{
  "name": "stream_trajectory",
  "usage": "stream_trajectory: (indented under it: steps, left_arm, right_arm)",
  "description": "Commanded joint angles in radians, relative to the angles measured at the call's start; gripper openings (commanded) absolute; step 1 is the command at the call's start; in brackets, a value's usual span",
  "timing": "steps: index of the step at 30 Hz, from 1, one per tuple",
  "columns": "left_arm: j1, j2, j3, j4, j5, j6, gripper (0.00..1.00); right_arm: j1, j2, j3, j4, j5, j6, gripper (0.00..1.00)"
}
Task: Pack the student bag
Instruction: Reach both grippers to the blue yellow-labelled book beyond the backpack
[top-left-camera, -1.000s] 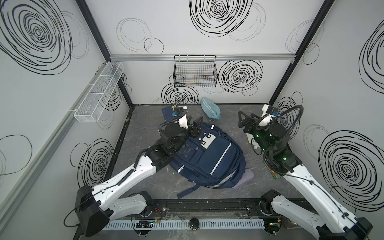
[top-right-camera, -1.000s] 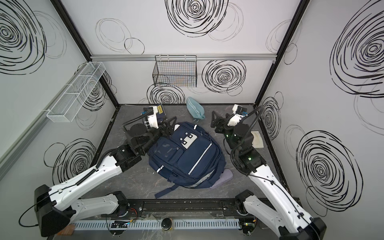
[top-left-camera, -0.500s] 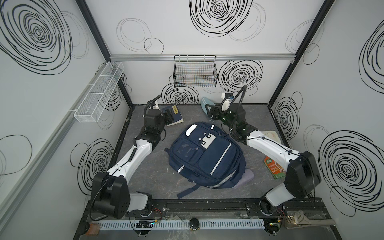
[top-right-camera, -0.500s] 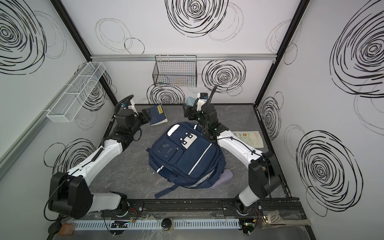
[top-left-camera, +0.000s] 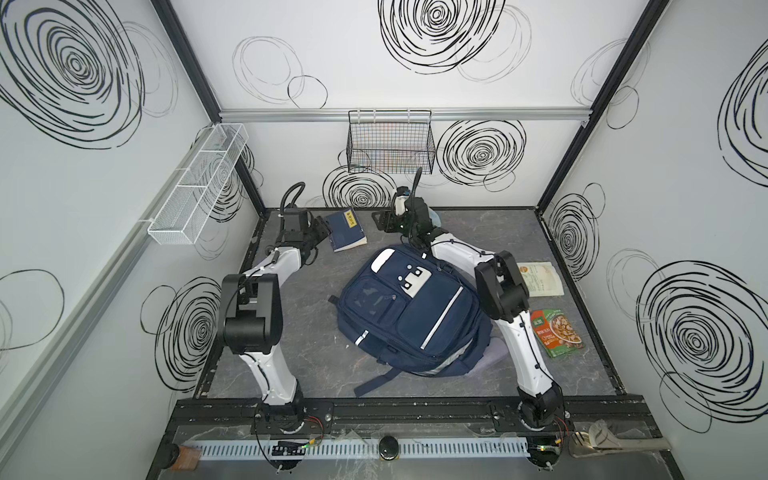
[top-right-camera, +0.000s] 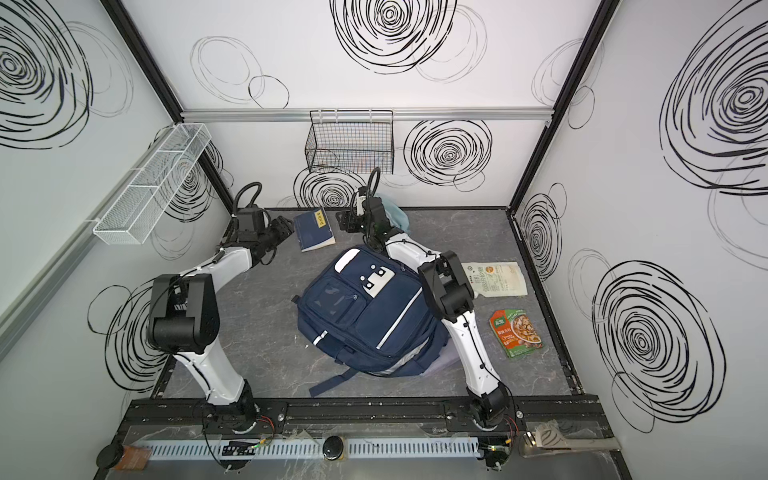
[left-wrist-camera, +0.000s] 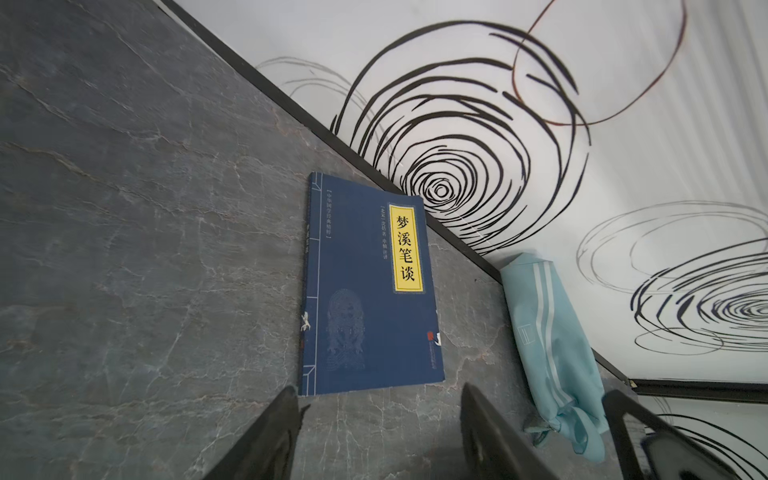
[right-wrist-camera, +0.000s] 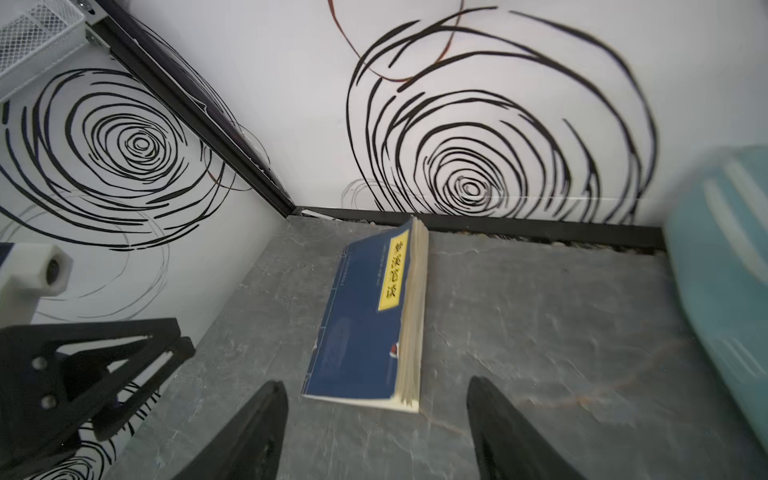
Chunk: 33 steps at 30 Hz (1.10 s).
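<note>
Left wrist view: left tool (left-wrist-camera: 378, 436) has its jaws spread wide and empty, tips just beside the near edge of the blue book (left-wrist-camera: 370, 291).
Right wrist view: right tool (right-wrist-camera: 374, 440) gapes empty too, facing the book's page edge from the other side.
Book: lies flat on the bench (top-left-camera: 307, 324) near the back wall. My guess is both tools close in because a flat cover gives one pinch nothing to bite.
Both top views: student bag (top-left-camera: 411, 307) sits mid-bench, front pockets up, probably waiting for the book.
Back wall: light blue pouch (left-wrist-camera: 548, 345) rests beside the book, untouched.
</note>
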Motion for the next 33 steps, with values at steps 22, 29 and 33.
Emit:
stream_trajectory:
  steps: [22,29,33]
  left_arm:
    - [0.038,0.385,0.280,-0.158,0.145,-0.054,0.69]
    - [0.036,0.411,0.248,-0.084,0.243,-0.116,0.68]
    - [0.037,0.412,0.217,-0.022,0.298,-0.167,0.66]
  right_arm:
    - [0.021,0.483,0.436,0.102,-0.180,0.220,0.68]
    - [0.023,0.506,0.437,0.147,-0.241,0.265,0.48]
    - [0.022,0.516,0.436,0.169,-0.268,0.293,0.39]
